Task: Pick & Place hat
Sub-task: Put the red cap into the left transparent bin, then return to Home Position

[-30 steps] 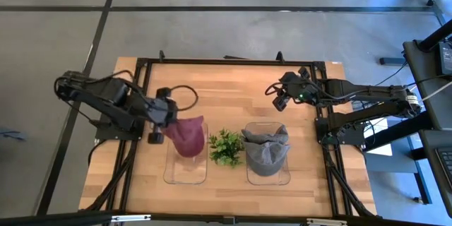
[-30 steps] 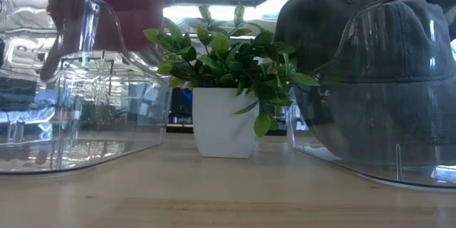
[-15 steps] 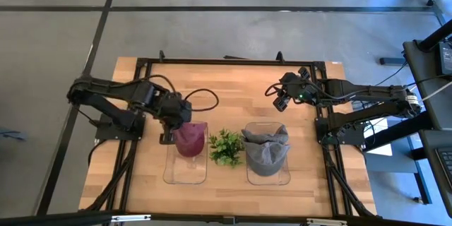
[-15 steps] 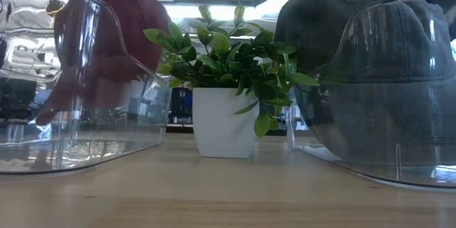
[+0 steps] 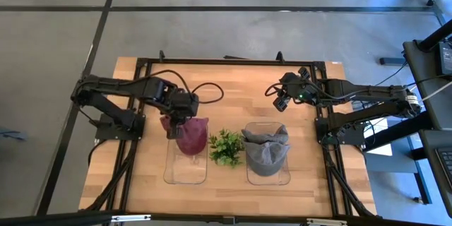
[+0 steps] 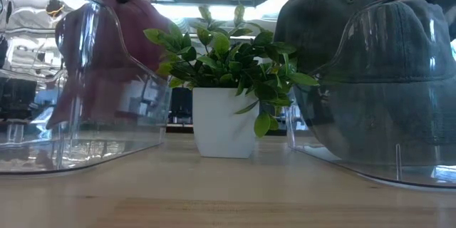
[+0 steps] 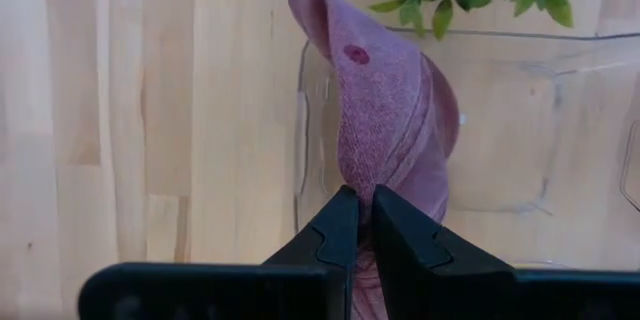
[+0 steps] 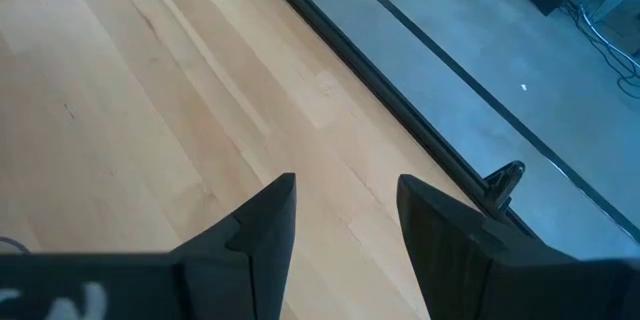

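My left gripper [image 5: 176, 117] is shut on the maroon hat [image 5: 191, 135] over the far end of the left clear container [image 5: 185, 169]. In the left wrist view the hat [image 7: 385, 110] reaches from the gripper [image 7: 362, 210] into the container [image 7: 500, 160]. The low view shows the hat [image 6: 114, 43] behind the container's wall [image 6: 43, 135]. A grey hat [image 5: 265, 150] sits in the right clear container [image 5: 268, 178], partly over its left rim. My right gripper [image 5: 280, 99] is open and waits near the table's far right, above bare wood [image 8: 345, 210]. My left gripper pinches a gathered fold of the maroon hat's cloth [image 7: 362, 175] between its two fingers, several layers together. The fingers point almost straight down. The hat hangs folded beyond the fingertips, inside the container's far end. Whether it touches the container's floor, I cannot tell.
A small green plant in a white pot [image 5: 226, 147] stands between the two containers, close to the maroon hat, and fills the middle of the low view [image 6: 224, 78]. Black frame rails [image 5: 233, 62] run along the table's edges. Bare wood lies near the front edge [image 5: 226, 191].
My left gripper has come down and a little toward the table's right and turned. The maroon hat it carries has come down into the left container's far end.
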Action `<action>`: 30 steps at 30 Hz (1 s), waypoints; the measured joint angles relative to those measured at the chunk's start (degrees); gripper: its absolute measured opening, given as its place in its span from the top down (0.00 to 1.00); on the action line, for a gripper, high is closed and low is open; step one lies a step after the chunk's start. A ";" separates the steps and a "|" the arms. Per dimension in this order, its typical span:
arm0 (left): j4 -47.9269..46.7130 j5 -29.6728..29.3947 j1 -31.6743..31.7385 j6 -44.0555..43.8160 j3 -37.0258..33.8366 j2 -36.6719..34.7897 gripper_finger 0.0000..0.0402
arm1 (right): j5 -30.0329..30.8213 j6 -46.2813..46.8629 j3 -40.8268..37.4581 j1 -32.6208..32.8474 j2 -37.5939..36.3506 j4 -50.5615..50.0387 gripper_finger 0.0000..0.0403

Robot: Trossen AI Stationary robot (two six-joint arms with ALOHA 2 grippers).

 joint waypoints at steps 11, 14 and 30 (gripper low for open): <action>-1.57 4.42 2.82 0.26 0.02 1.06 0.84 | 0.02 -0.04 0.00 0.00 0.00 0.02 0.56; -1.46 5.92 3.49 2.33 0.00 1.71 0.79 | 0.02 -0.09 0.00 0.00 0.00 0.02 0.56; 10.07 10.61 16.75 24.36 -1.63 -6.02 0.71 | -0.13 2.16 -0.02 0.00 0.00 0.55 0.56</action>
